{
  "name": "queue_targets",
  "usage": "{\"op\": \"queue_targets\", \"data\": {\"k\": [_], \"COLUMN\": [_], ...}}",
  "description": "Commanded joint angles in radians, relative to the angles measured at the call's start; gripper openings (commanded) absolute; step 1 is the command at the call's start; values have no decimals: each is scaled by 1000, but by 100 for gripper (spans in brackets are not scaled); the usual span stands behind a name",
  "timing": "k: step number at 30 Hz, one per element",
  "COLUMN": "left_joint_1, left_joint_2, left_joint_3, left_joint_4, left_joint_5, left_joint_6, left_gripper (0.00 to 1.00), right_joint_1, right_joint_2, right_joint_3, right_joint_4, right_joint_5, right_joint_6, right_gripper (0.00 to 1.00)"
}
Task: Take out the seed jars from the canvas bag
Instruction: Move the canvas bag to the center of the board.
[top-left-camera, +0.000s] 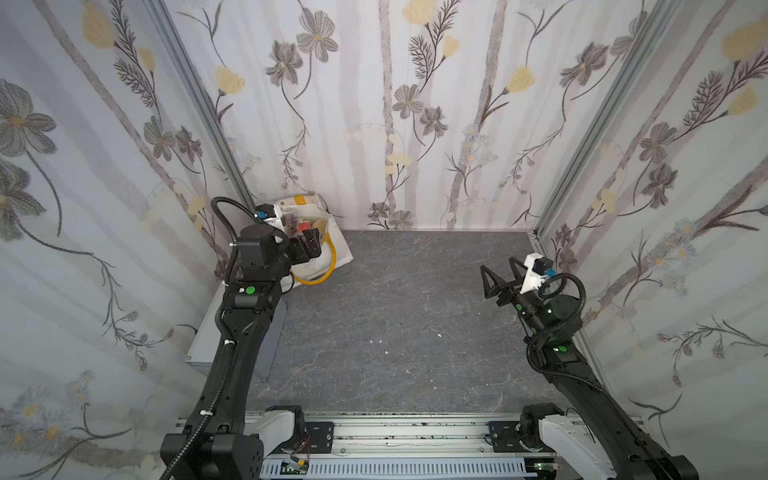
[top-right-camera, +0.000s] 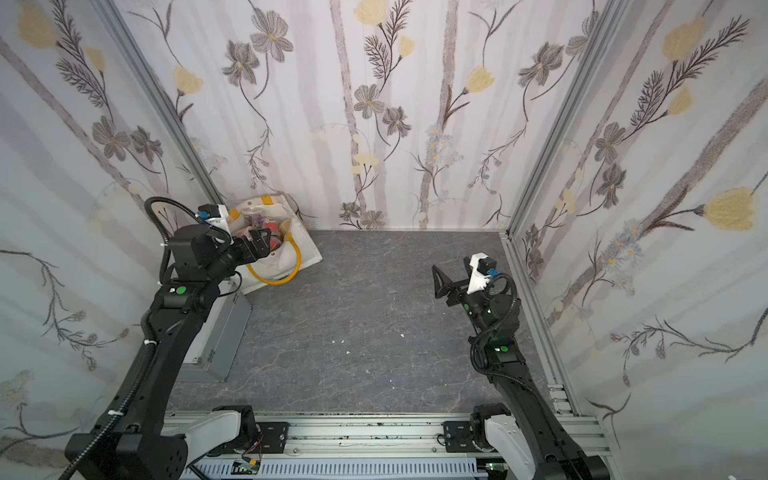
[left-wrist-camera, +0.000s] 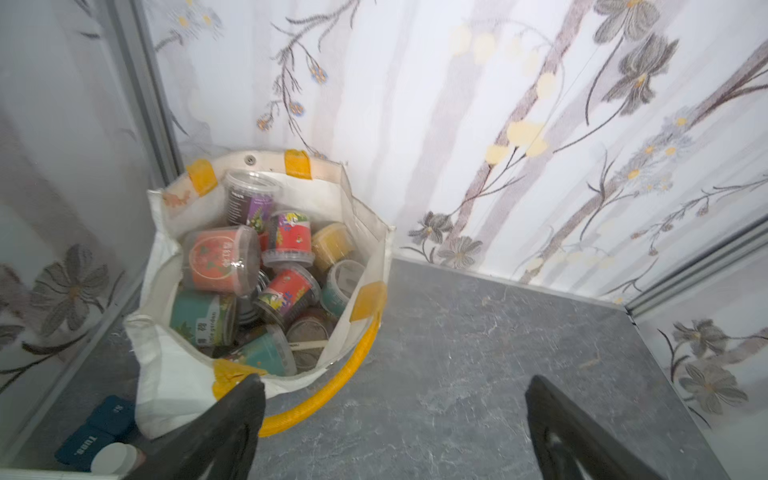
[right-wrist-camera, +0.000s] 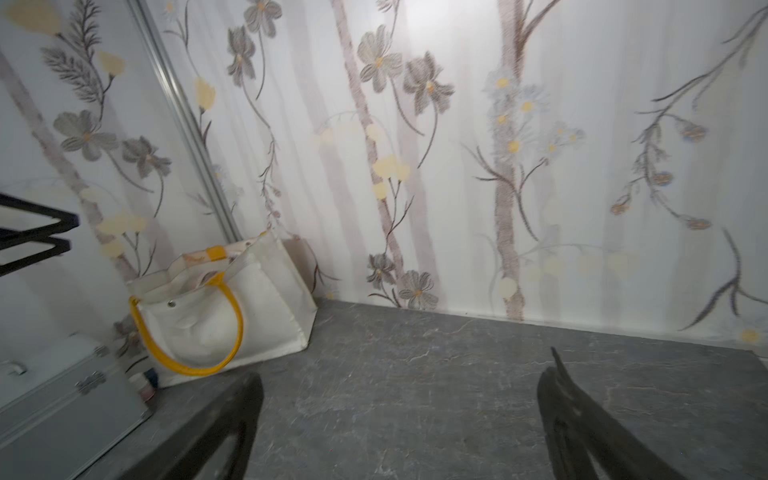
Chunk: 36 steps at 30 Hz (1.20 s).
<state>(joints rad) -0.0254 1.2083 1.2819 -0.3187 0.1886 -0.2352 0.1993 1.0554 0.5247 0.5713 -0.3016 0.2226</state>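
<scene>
Your left gripper (left-wrist-camera: 395, 384) has its jaws spread wide with nothing between them. The canvas bag (left-wrist-camera: 174, 374) stands just ahead of and below them, closer to one finger than centred in the gap. It is in the corner against the walls, mouth open. All the seed jars (left-wrist-camera: 286, 232) you can see are inside the bag in a loose heap, some upright and some on their sides. The orange-labelled jar (left-wrist-camera: 220, 259) lies on top, on its side, so it looks the easiest first pick. Expect the jars to be light, stiff, smooth and rounded, so they will probably roll or squirt out of a shallow pinch. Close across the side wall below the lid rim rather than on the lid, which may pop. The bag is soft and will likely sag or slide if a finger catches its rim or the yellow handle (left-wrist-camera: 332, 390) draped beneath your jaws, so go in clear of the fabric. Your right gripper (right-wrist-camera: 401, 370) is also spread and empty, well apart from the bag across the bare table (left-wrist-camera: 498, 353).
</scene>
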Motion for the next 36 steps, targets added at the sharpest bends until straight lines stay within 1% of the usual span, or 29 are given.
{"op": "queue_targets", "data": {"k": [1,3,4,5,7,9,10,12,15,16,19,21,22,27,28,29,30,31,32,34,36], "left_joint_1": [-1,-2,-4,-5,-13,-29,-34,-42,-52,-57,-68,-72,-74,-86,-90,-95,-102,-112,-121,-149,-183], "left_joint_2": [102,184,225,275,372,476,521,622,767,813,924,979,1005,1115,1134,1148,1159,1161,1159,1141,1111], "left_joint_3": [120,191,236,287,395,506,551,666,844,896,1027,1083,1102,1174,1188,1199,1210,1211,1209,1208,1197], "left_joint_4": [-180,-174,-186,-208,-270,-334,-353,-406,-512,-540,-592,-600,-595,-544,-539,-540,-545,-545,-544,-547,-553], "left_joint_5": [73,80,81,75,28,-21,-36,-62,-141,-167,-234,-258,-266,-252,-246,-241,-229,-211,-193,-154,-152], "left_joint_6": [-5,-36,-49,-65,-93,-93,-96,-106,-114,-111,-116,-121,-122,-129,-126,-123,-116,-108,-98,-59,-26], "left_gripper": [100,100,100,100,100,100,100,100,100,100,100,100,98,95,88,77,63,50,40,22,6], "right_joint_1": [81,122,136,152,165,165,160,131,62,50,48,48,47,57,58,60,64,67,72,74,77], "right_joint_2": [49,84,99,116,137,146,144,128,101,95,77,69,64,49,47,45,41,36,32,24,24], "right_joint_3": [74,129,153,180,213,213,241,191,134,126,121,125,130,129,132,133,137,140,140,136,131], "right_joint_4": [-148,-215,-260,-309,-376,-423,-431,-391,-317,-311,-339,-364,-378,-423,-430,-438,-447,-456,-461,-463,-456], "right_joint_5": [30,32,47,90,161,218,227,162,89,75,85,91,89,93,96,95,95,95,97,99,105], "right_joint_6": [-66,-54,-54,-45,-11,42,61,101,215,228,220,218,217,212,215,218,218,218,218,218,233], "right_gripper": [100,100,100,100,100,100,100,100,100,100,100,100,100,100,99,98,98,97,97,96,94]}}
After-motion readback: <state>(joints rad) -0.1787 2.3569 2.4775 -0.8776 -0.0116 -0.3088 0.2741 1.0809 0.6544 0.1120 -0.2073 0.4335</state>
